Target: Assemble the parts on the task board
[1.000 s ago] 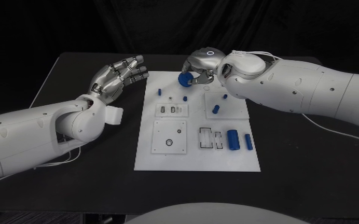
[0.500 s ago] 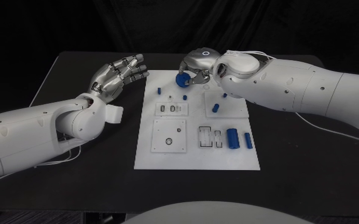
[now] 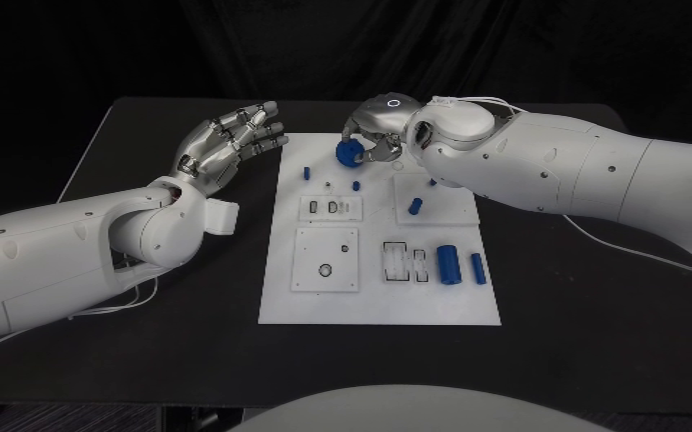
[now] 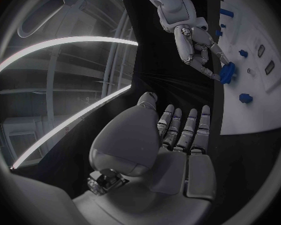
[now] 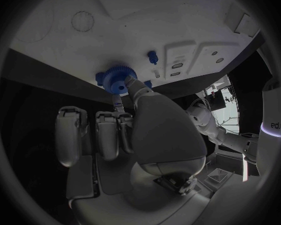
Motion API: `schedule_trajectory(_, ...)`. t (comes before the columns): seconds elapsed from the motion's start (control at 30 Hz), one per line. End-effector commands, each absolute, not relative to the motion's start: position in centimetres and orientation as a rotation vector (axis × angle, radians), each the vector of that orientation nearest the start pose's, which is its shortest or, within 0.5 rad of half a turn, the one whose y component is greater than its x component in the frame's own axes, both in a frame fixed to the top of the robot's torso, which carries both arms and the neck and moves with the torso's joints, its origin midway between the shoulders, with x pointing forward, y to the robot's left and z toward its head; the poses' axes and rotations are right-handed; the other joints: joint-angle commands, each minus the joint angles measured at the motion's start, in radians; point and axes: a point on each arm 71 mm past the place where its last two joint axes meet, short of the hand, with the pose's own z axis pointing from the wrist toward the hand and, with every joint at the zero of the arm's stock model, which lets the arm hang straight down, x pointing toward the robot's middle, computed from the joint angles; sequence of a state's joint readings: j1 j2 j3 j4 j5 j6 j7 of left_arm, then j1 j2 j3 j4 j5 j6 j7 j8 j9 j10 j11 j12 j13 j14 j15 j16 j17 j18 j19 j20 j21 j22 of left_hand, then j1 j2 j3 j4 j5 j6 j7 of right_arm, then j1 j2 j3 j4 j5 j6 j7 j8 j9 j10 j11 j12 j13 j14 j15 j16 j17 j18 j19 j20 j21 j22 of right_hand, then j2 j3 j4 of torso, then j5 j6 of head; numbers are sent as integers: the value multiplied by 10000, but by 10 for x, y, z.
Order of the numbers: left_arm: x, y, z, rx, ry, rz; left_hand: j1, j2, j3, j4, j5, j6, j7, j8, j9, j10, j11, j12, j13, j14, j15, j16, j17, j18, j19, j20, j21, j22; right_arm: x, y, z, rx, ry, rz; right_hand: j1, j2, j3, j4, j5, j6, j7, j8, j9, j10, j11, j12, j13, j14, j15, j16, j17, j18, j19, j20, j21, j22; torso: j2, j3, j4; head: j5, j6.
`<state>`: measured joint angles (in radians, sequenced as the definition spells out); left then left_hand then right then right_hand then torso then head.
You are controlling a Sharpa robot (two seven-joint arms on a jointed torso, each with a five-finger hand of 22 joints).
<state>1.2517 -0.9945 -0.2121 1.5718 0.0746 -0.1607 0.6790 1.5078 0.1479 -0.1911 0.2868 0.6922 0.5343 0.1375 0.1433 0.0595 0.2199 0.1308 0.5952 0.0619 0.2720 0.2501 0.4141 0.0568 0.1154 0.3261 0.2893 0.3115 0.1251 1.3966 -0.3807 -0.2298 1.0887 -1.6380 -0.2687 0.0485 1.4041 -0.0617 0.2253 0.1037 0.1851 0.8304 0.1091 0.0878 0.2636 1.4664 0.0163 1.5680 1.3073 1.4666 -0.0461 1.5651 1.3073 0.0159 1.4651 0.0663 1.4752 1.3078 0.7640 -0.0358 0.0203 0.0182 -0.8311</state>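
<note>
Right hand (image 3: pixel 378 132) with blue gear (image 3: pixel 348 153) pinched, now slightly further left over task board (image 3: pixel 379 302); left hand (image 3: pixel 231 147) unmoved, fingers spread, empty

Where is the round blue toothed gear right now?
In the head view, the round blue toothed gear is pinched by the right hand over the far edge of the white task board, beyond a small blue peg.

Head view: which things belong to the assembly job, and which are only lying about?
Belong to the job:
task board
blue gear, held by the right hand
blue cylinder
blue pegs

Not part of it:
left hand, open, holding nothing
black table
</note>
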Motion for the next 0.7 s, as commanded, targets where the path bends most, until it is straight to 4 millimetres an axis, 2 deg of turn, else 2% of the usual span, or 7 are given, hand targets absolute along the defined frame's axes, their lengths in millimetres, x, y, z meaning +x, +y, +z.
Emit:
schedule_trajectory(0.03, 459, 268, -190, -10334, 12417, -17039, 80, -25, 54, -9, 56, 22, 27, 36, 6, -4, 40, 32, 14, 62, -10, 51, 12, -144, 59, 19, 60, 16, 550, -69, -164, -6954, 15575, 5521, -42, -84, 1, 67, -38, -43, -13, -35, -28, 1044, 6, 28, 2635, 987, 37, -30, 2486, 137, 388, 40, -63, 2238, 2, -5, 13, -11, -2)
schedule_trajectory(0.43, 460, 269, -190, -10336, 12417, -17016, 84, -27, 61, -8, 59, 15, 38, 39, 5, -5, 35, 28, 14, 59, -11, 48, 11, -145, 64, 19, 64, 17, 549, -67, -166, -7014, 15592, 5601, -56, -77, -2, 98, -70, -161, -87, -166, -144, 1044, -47, 28, 2635, 964, -1, -64, 2428, 160, 334, 15, -148, 2209, -1, -5, 11, -17, -16)
schedule_trajectory(0.6, 460, 268, -190, -10334, 12422, -17024, 84, -27, 61, -8, 59, 15, 38, 39, 5, -5, 35, 28, 14, 59, -11, 48, 11, -145, 64, 19, 64, 17, 549, -69, -165, -6956, 15531, 5586, -24, -79, -8, 93, -84, -558, -122, -274, -373, 974, -85, -7, 2564, 933, -37, -109, 2354, 186, 271, -27, -249, 2175, -1, -5, 8, -15, -19)
schedule_trajectory(0.7, 460, 268, -190, -10334, 12427, -17028, 84, -27, 61, -8, 59, 15, 38, 39, 5, -5, 35, 28, 14, 59, -11, 48, 11, -145, 64, 19, 64, 17, 549, -72, -164, -6874, 15383, 5608, -45, -46, -15, 137, -95, -749, -139, -247, -531, 524, -95, -240, 2116, 804, -48, -296, 2051, 272, 59, -37, -578, 2056, -1, -4, 4, 22, -32)
